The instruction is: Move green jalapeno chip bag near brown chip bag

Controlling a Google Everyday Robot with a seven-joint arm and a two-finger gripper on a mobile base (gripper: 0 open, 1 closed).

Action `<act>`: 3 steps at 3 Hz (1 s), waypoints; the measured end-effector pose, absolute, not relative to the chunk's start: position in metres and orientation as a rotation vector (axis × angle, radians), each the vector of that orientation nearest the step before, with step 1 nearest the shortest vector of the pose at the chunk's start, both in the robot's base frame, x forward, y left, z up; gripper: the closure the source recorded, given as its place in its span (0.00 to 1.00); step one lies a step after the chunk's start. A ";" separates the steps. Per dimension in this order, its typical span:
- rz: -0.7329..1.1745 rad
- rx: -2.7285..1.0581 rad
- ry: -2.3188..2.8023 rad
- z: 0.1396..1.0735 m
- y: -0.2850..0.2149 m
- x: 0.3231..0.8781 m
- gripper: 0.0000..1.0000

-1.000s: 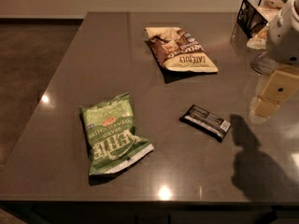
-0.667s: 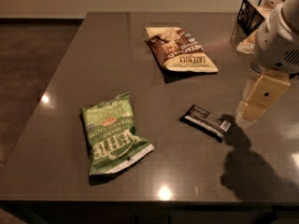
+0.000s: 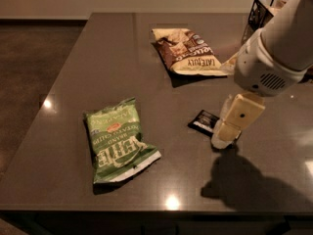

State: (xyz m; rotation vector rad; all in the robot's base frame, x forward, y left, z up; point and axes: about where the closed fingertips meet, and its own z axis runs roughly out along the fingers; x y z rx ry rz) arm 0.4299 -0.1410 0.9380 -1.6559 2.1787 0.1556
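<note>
A robot's end effector (image 3: pixel 222 140) hangs low over the right side of a dark tabletop (image 3: pixel 98 58), angled down and to the left from a bulky white arm (image 3: pixel 276 48) that enters from the upper right. How far it is open, and whether it has hold of anything, cannot be told from this angle. Its tip covers the right end of a small black wrapped bar (image 3: pixel 203 121) lying near the middle of the tabletop; whether the two touch is unclear. The green jalapeno chip bag (image 3: pixel 119 143) lies flat toward the front left, well apart from the end effector, its white lettering upside down to the camera and its white edge toward the front. The brown chip bag (image 3: pixel 188 53) lies flat at the far centre, well apart from the green bag, with the bar roughly between them, off to the right. A black wire basket (image 3: pixel 259 13) stands at the far right, partly behind the arm.
</note>
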 end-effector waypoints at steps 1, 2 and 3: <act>0.244 -1.736 2.118 0.904 -0.102 0.419 0.00; 0.293 -1.834 2.086 0.852 -0.067 0.411 0.00; 0.326 -1.910 2.069 0.813 -0.033 0.406 0.00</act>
